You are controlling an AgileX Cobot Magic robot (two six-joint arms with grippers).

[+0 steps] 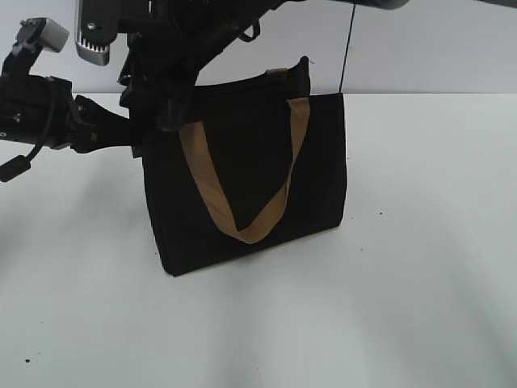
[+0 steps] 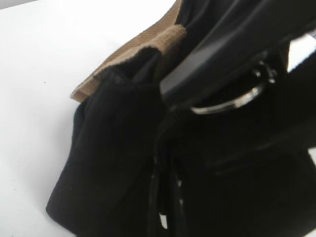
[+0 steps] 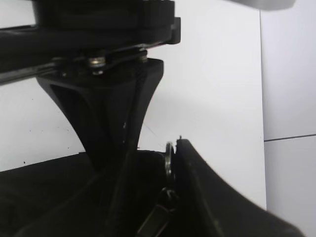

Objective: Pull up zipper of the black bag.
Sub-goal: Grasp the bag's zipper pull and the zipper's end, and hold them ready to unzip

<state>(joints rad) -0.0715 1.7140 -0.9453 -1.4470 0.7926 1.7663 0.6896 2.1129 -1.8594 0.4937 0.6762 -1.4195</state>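
In the exterior view, the black bag [image 1: 250, 178] is being seen standing upright in the middle of the white tabletop [image 1: 420, 291]. A tan strap handle [image 1: 242, 186] is hanging down its front in a V shape. The left arm [image 1: 56, 121] is being held out from the left side, and its end effector [image 1: 161, 113] is being pressed against the bag's top left corner. The right arm [image 1: 202, 24] is being brought down from above to the same corner. The fingers of both are being hidden by dark parts there, so it cannot be told if they are clenched or released. The zipper [image 1: 242, 83] cannot be made out along the top edge. Lots of bare tabletop is being left in front of the bag and to its right.

In the left wrist view, the bag's black cloth [image 2: 108, 163] is being shown very close, with the tan strap [image 2: 143, 47] folded over its edge. A silvery metal ring [image 2: 232, 101] is being shown beside a black finger [image 2: 217, 64]. A grasp cannot be told.

In the right wrist view, a black finger [image 3: 108, 113] is being pushed down into the bag's top. A small metal ring [image 3: 169, 158] is being seen just beside the bag's edge [image 3: 212, 187].
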